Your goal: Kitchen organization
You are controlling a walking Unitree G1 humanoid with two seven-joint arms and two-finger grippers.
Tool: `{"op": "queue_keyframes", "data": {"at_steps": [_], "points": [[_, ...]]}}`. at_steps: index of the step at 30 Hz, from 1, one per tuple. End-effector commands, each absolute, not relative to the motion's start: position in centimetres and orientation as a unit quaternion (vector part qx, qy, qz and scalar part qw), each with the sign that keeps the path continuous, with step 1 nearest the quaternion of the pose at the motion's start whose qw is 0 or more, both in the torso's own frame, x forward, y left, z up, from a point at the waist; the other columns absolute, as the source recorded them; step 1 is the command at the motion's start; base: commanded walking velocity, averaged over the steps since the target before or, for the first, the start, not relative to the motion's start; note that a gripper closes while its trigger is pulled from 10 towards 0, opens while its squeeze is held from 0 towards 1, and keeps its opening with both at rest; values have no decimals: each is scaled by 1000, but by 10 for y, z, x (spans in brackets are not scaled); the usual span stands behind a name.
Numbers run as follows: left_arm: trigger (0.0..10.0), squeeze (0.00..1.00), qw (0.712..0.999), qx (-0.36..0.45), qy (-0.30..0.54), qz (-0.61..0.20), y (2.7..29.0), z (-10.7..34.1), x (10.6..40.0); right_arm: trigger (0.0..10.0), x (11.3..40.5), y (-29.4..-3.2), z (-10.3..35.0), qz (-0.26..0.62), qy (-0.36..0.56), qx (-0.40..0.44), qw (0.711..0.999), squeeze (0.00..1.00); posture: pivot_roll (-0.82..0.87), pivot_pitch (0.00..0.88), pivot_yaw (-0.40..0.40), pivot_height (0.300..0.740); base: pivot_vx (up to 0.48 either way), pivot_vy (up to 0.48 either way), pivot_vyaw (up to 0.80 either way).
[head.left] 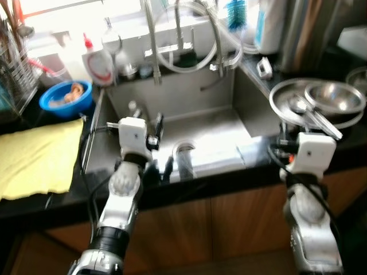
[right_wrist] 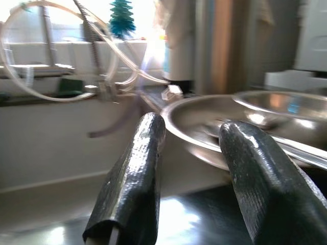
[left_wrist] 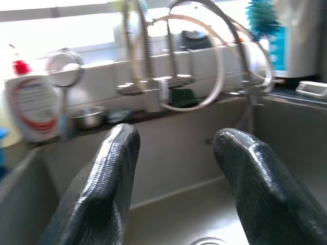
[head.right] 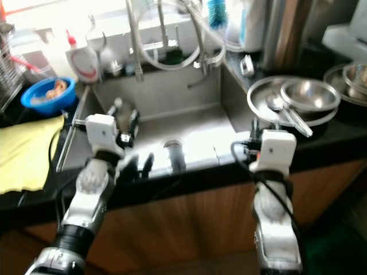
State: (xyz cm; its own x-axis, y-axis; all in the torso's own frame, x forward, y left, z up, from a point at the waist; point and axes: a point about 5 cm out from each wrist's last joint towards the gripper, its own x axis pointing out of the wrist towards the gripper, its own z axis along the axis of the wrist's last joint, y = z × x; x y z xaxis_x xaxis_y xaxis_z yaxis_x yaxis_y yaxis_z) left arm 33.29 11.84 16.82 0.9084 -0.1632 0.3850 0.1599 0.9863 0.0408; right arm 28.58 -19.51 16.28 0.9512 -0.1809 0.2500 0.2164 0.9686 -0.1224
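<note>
Steel plate (head.left: 281, 97) sits on the black counter (head.left: 261, 172) right of the sink (head.left: 229, 123), just beyond the right gripper (right_wrist: 191, 168), whose fingers are spread with nothing between them. The plate is shiny and round, carrying a steel bowl (head.left: 335, 97) and a utensil (head.left: 312, 117). Left gripper (left_wrist: 176, 184) hangs over the sink front edge, fingers parted, empty, facing the faucet (left_wrist: 145, 66). Further left: yellow cloth (head.left: 37, 157), blue bowl (head.left: 66, 97), soap bottle (head.left: 97, 63).

A blue bowl (head.left: 65, 96) beside a yellow cloth (head.left: 38, 156), steel sink (head.left: 189, 114), black counter (head.left: 34, 200).
</note>
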Motion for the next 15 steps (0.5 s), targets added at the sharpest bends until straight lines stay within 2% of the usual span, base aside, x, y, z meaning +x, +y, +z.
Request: {"op": "queue_keyframes", "data": {"at_steps": [1,8,11,15], "points": [[10000,0,979,7,-194,-66,129,165,332,10000,288,-186,163,-87,-120,-67,987,0,-284,0,129,740,0,0,0],[10000,0,980,7,-190,-66,130,162,331,10000,281,-188,161,-105,-119,-76,984,0,-287,0,134,740,0,0,0],[10000,0,980,7,-187,-67,129,160,330,10000,273,-200,165,-136,-129,-110,976,0,-292,0,137,740,0,0,0],[10000,0,980,6,-184,-70,128,159,330,10000,263,-224,169,-197,-129,-108,966,0,-299,0,143,740,0,0,0]]}}
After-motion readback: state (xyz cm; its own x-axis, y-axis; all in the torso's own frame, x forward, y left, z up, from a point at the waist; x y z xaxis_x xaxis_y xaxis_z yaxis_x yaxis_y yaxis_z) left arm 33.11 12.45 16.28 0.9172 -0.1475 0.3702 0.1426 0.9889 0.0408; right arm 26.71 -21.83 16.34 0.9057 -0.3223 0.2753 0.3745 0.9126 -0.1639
